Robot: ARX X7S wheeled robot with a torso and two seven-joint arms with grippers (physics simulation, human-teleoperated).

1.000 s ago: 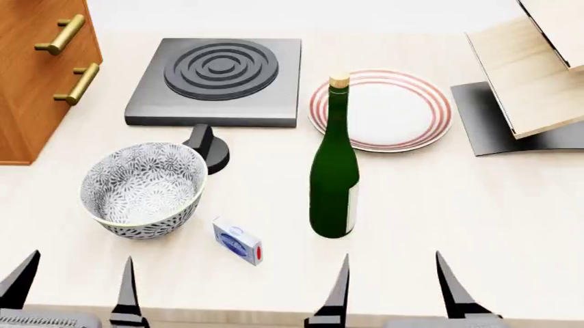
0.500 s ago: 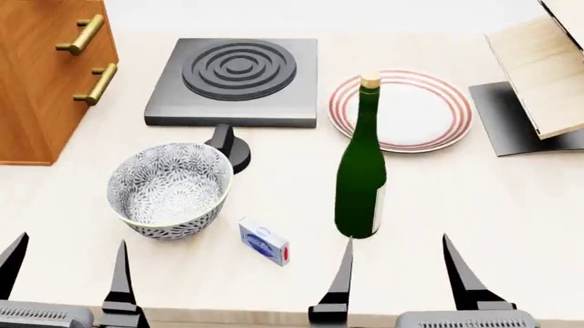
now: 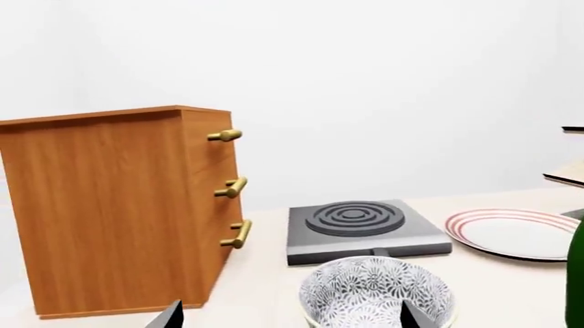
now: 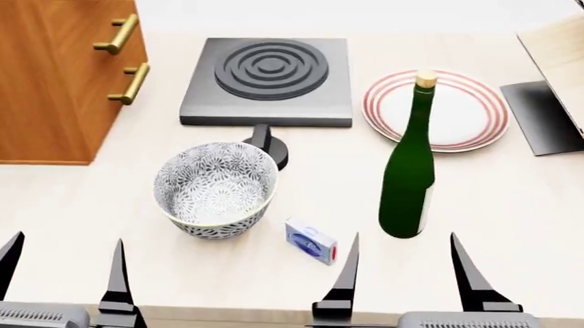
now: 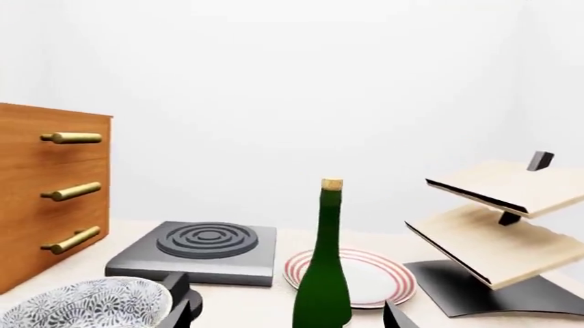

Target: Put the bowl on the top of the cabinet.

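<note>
The grey floral bowl (image 4: 217, 188) stands upright on the pale table, in front of the black hob. It also shows in the left wrist view (image 3: 377, 292) and at the edge of the right wrist view (image 5: 82, 305). The orange-brown cabinet (image 4: 55, 75) with brass handles stands at the far left; it also shows in the left wrist view (image 3: 109, 205) and the right wrist view (image 5: 37, 205). My left gripper (image 4: 64, 273) is open and empty, near the table's front edge, short of the bowl. My right gripper (image 4: 401, 270) is open and empty, in front of the green bottle.
A green bottle (image 4: 409, 174) stands right of the bowl. A small blue box (image 4: 311, 242) lies near the front. A black hob (image 4: 269, 78) with a knob, a red-ringed plate (image 4: 456, 109) and a pale wood rack (image 5: 502, 219) on a dark base sit behind.
The whole scene has shifted right in the head view: the view has turned left, bringing more of the cabinet in. The objects themselves have not moved. Both grippers stay open.
</note>
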